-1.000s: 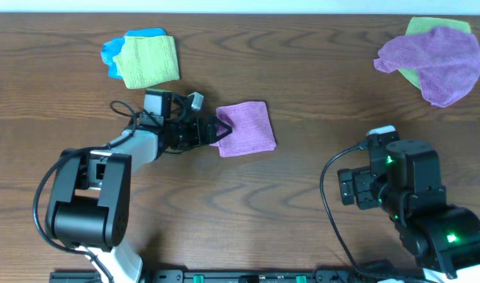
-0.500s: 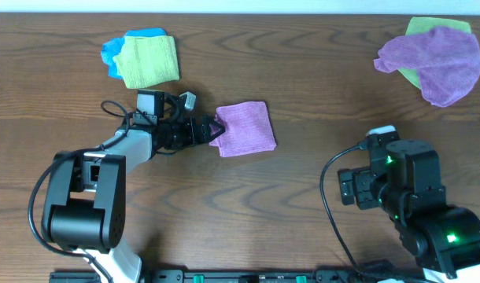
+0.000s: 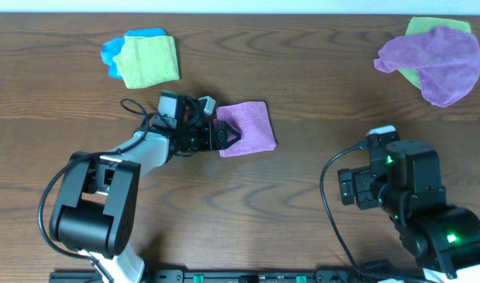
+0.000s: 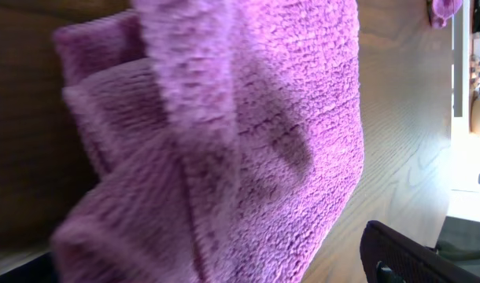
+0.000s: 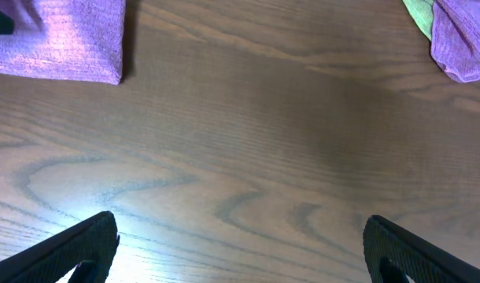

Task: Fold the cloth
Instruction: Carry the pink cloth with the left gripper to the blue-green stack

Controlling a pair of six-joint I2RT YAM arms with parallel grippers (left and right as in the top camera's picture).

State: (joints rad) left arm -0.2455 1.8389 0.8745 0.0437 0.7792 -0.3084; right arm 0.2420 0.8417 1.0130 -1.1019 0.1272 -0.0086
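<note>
The pinkish-purple cloth (image 3: 252, 126) lies folded into a small rectangle on the wooden table, left of centre. No white tag shows. My left gripper (image 3: 227, 134) is at the cloth's left edge. In the left wrist view the cloth (image 4: 264, 118) fills the frame with bunched folds, and the left gripper (image 4: 216, 267) has its fingers wide apart with the cloth between them. My right gripper (image 3: 352, 187) is open and empty at the front right, far from the cloth. In the right wrist view the right gripper (image 5: 240, 244) is over bare wood, with the cloth's corner (image 5: 59, 39) at the top left.
A lime-green cloth (image 3: 149, 61) lies on a blue cloth (image 3: 112, 52) at the back left. A more violet purple cloth (image 3: 437, 59) covers a green one (image 3: 430, 25) at the back right; it also shows in the right wrist view (image 5: 460, 39).
My left gripper drew back to the left, then came right again onto the cloth's left edge. The cloth has barely shifted. The right arm has not moved.
</note>
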